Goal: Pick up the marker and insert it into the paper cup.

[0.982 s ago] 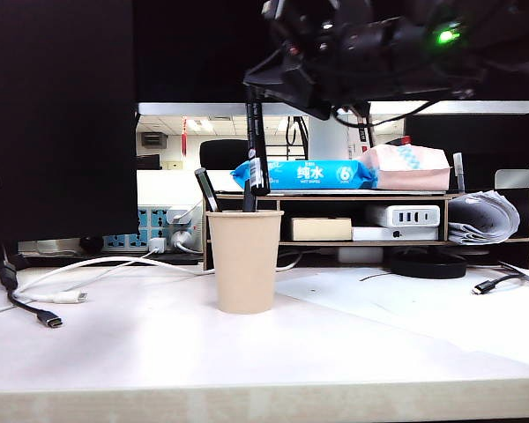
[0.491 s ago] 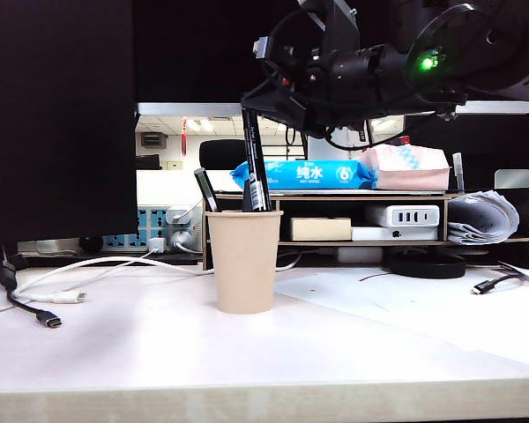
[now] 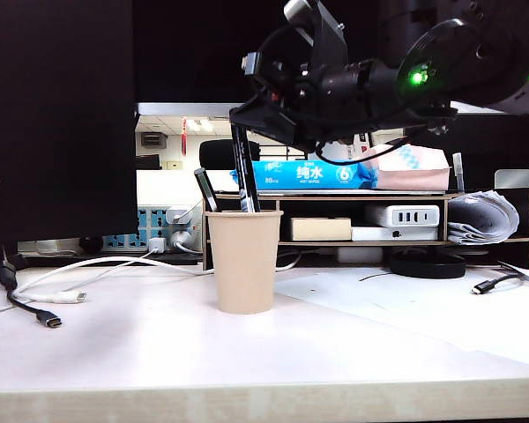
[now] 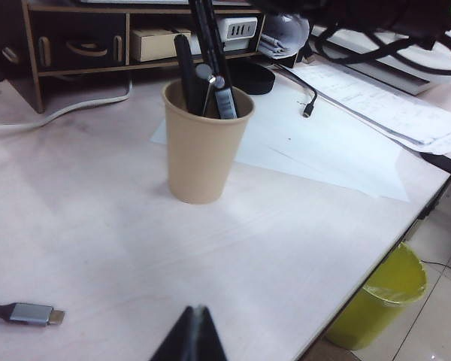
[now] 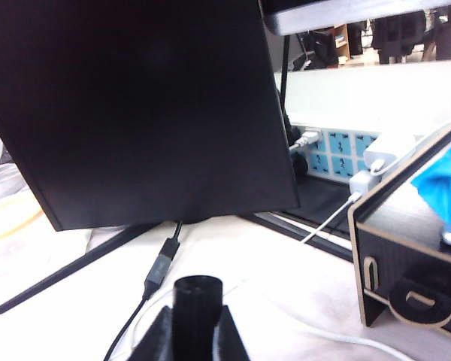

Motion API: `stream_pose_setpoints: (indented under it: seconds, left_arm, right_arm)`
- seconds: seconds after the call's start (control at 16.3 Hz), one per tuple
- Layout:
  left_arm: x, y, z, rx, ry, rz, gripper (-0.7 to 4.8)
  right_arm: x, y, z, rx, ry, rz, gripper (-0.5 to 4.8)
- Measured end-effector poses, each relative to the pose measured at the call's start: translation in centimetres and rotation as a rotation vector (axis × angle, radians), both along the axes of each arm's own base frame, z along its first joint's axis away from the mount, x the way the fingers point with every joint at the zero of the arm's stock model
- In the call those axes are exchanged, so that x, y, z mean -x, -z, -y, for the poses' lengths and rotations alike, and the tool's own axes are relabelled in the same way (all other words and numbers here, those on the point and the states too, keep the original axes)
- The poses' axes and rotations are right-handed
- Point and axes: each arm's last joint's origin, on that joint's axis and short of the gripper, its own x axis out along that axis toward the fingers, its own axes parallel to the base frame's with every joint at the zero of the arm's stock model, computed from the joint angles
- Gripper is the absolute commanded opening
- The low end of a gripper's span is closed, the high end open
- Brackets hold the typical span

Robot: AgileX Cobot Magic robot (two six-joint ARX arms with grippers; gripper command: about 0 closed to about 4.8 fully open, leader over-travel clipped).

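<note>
Right pincer [image 3: 240, 125] grips the marker [image 3: 242, 172] into the paper cup [image 3: 244, 261] — left pincer [image 4: 193, 336] closed — pack [image 3: 313, 174] reads "纯水".

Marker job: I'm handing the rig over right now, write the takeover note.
Right gripper: shut on the marker, above the paper cup mid-table. The marker hangs nearly upright, its lower end already below the cup rim, beside the other pens inside.
Left gripper: shut, holding nothing, low over the near table edge, away from the cup.
Done: marker picked up, carried over, partly inserted.
Left: lower a little more if needed, open the right gripper, lift clear without tipping the cup.
</note>
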Motion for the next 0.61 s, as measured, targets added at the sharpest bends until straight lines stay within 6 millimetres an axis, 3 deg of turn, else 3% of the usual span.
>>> stream_pose_setpoints:
  seconds: [0.06, 0.18, 0.61]
  left_arm:
    - [0.00, 0.00, 0.00, 0.000, 0.000, 0.000, -0.05]
    - [0.00, 0.00, 0.00, 0.000, 0.000, 0.000, -0.05]
    - [0.00, 0.00, 0.00, 0.000, 0.000, 0.000, -0.05]
  right_arm:
    - [-0.02, 0.03, -0.01, 0.001, 0.000, 0.000, -0.04]
    - [-0.02, 0.03, 0.00, 0.001, 0.004, 0.001, 0.91]
    - [0.00, -0.39, 0.02, -0.022, 0.006, 0.038, 0.95]
